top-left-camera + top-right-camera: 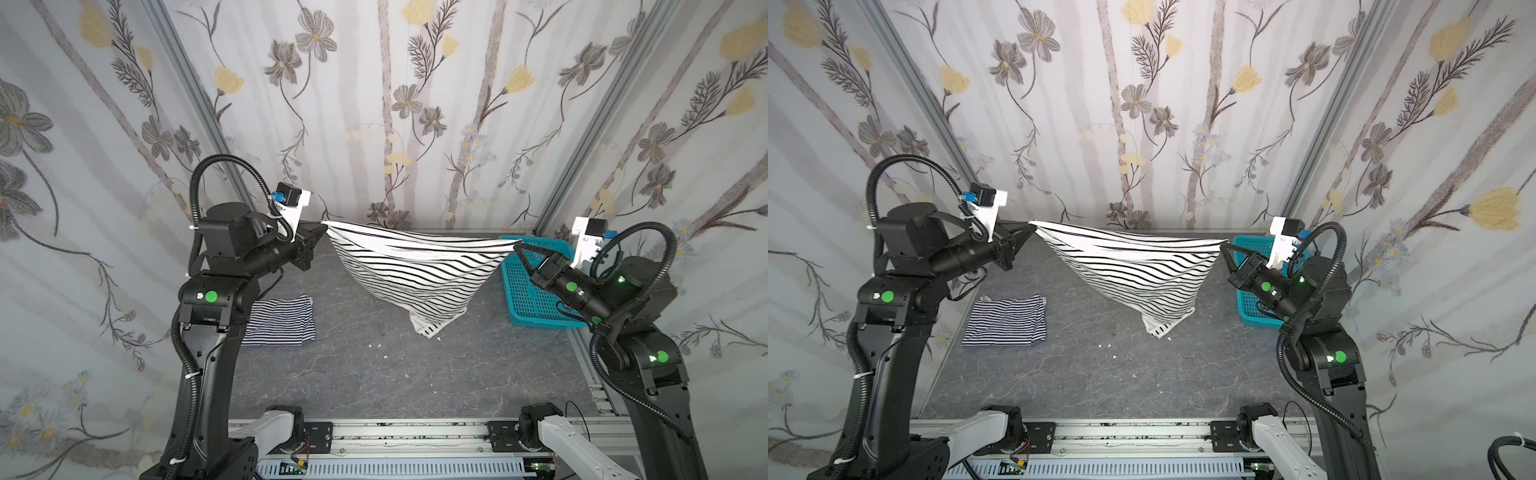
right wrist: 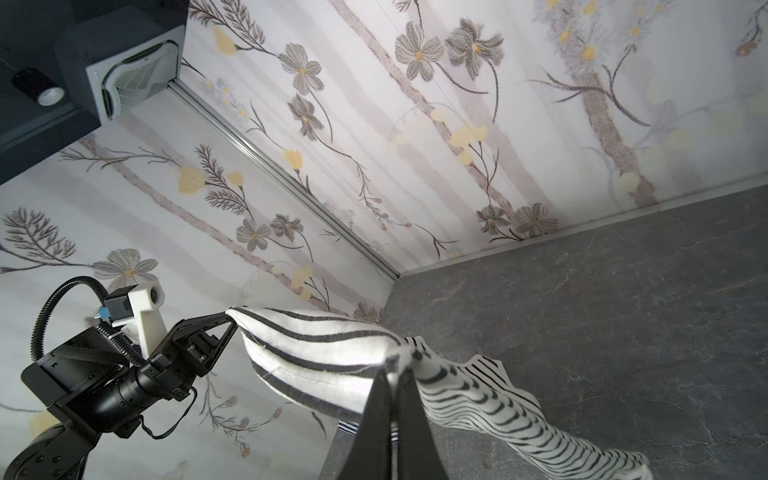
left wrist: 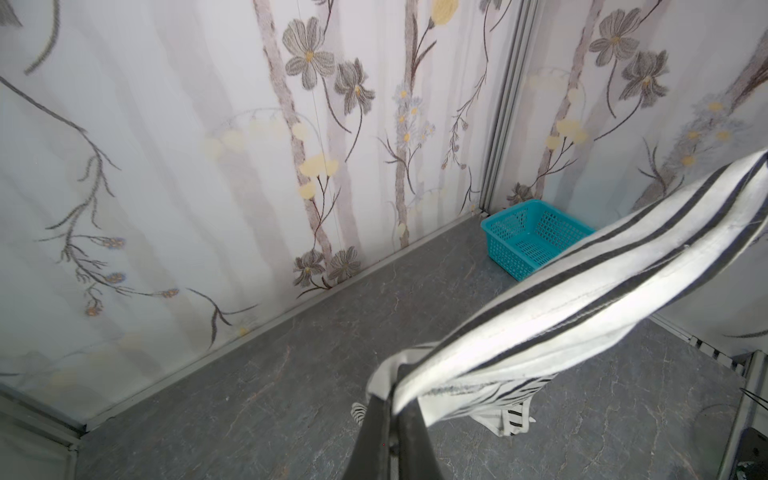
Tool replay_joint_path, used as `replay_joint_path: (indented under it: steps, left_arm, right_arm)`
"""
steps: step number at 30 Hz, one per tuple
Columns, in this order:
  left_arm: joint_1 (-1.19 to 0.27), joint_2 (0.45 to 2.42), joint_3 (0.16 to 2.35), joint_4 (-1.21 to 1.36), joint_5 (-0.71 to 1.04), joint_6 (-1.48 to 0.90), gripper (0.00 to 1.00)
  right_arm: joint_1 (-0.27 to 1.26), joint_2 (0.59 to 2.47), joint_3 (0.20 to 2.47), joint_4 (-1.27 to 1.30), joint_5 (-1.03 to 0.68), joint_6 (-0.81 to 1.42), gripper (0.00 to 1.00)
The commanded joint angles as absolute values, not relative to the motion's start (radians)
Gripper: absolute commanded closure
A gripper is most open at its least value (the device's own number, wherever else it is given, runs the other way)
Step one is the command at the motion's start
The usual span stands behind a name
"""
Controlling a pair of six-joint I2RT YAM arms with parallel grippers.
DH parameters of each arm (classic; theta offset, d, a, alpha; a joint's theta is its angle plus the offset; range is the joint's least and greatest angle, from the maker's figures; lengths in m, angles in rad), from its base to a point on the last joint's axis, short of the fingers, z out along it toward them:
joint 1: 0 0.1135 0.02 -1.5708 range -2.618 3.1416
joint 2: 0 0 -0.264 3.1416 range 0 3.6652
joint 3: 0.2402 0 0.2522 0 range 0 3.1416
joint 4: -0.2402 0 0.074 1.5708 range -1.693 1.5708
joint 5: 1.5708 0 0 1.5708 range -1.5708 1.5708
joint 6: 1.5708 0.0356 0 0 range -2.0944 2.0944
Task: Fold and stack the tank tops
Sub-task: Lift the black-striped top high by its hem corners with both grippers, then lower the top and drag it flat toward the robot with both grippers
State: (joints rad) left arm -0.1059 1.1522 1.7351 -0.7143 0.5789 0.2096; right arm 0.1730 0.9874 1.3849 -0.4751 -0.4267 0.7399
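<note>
Now, reading the grey table (image 1: 374,399) as a clock face in a top view, with twelve at the back wall, we have the white tank top with wide black stripes (image 1: 415,270) slung between both arms just past the centre toward twelve. Its upper edge is pulled fairly taut, and its body sags to a point whose lower end seems to touch the table. The turquoise basket (image 1: 536,307) sits at about two o'clock. The finely striped navy tank top (image 1: 282,322) lies folded flat at about nine, partly behind our left arm. Our left gripper (image 1: 323,225) is clamped on one end of that upper edge near ten o'clock, and our right gripper (image 1: 516,245) is pinched on the other end near two; both wrist views show the jaws closed on cloth. We judge the navy top done and this one at the spreading step. Next we need to lower it evenly, both corners level, and lay it flat without bunching, then fold it and carry it toward nine.
</note>
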Motion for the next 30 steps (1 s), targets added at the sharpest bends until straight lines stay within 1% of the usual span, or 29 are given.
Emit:
replay_joint_path:
  steps: [1,5,9,16,21,26,30]
  left_arm:
    - [-0.106,1.152,1.823,-0.759,0.554,0.165,1.00]
    - [-0.106,1.187,1.944,-0.782,0.551,0.144,1.00]
    - [-0.106,1.254,1.969,-0.781,0.499,0.169,1.00]
    - [-0.106,1.488,2.002,-0.753,0.459,0.218,1.00]
    - [-0.106,1.700,2.151,-0.723,0.398,0.229,1.00]
    - [-0.102,1.872,2.408,-0.724,0.348,0.206,1.00]
    - [-0.096,1.903,2.540,-0.723,0.344,0.177,1.00]
  right_arm:
    - [0.174,0.995,1.478,-0.561,-0.426,0.712,1.00]
    - [0.173,1.050,1.615,-0.629,-0.424,0.692,1.00]
    - [0.172,1.129,1.641,-0.597,-0.458,0.698,1.00]
    - [0.152,1.345,1.651,-0.464,-0.526,0.699,1.00]
    - [0.124,1.545,1.721,-0.366,-0.598,0.698,1.00]
    - [0.093,1.732,1.937,-0.369,-0.655,0.693,1.00]
    - [0.076,1.810,2.142,-0.422,-0.682,0.693,1.00]
